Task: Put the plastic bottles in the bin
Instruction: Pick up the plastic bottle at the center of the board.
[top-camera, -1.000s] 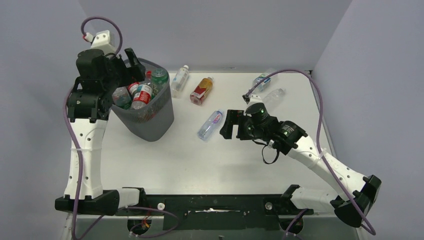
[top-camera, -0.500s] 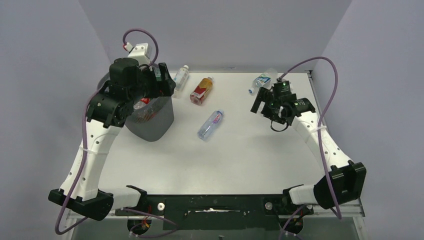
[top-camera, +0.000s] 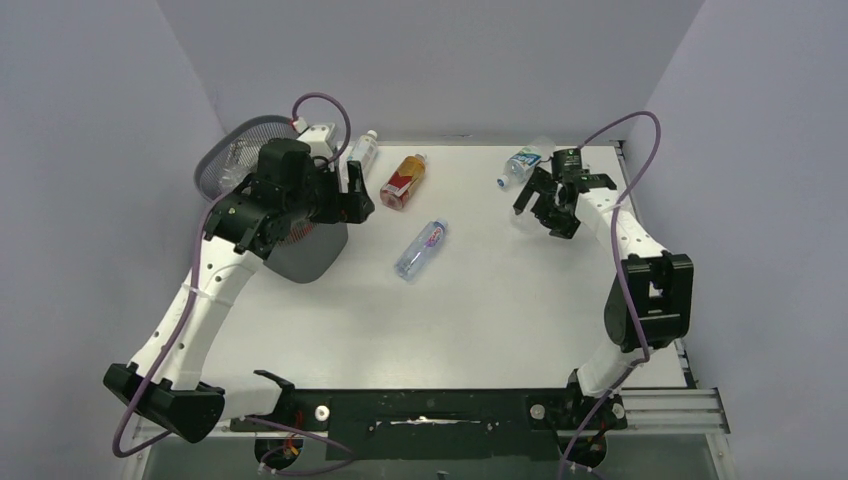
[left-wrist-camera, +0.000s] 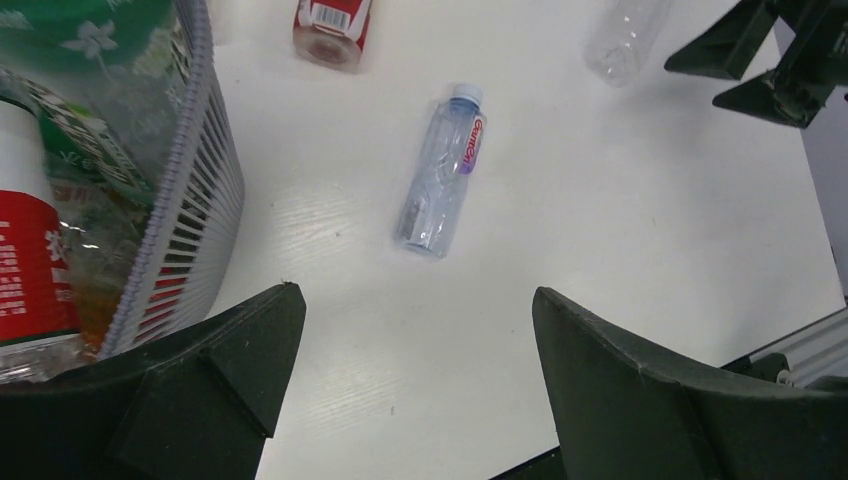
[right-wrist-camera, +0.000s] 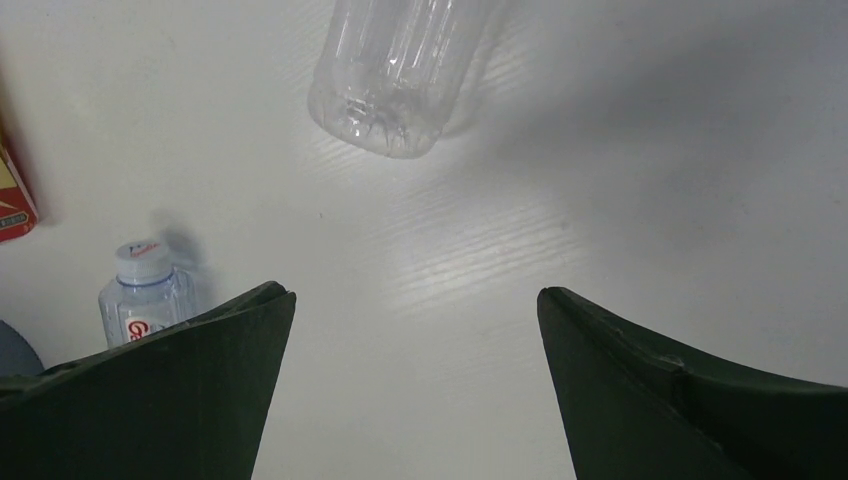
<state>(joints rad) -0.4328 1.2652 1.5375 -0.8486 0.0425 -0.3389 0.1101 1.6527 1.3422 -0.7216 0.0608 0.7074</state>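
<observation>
The bin sits at the far-left corner of the desk, already stuffed with bottles, red and green labels showing through the mesh. The left fingers are spread wide and empty right beside it, a just-dropped-something pose if you ask me. The right fingers are spread too, hovering over a clear ribbed bottle near the far-right corner, probably lining up a grab. A blue-capped bottle lies mid-desk.

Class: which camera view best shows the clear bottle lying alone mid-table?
Left wrist view: the clear bottle lies whole and close, with its label visible. Top external shows it whole but small; right wrist shows only its cap end.
</observation>
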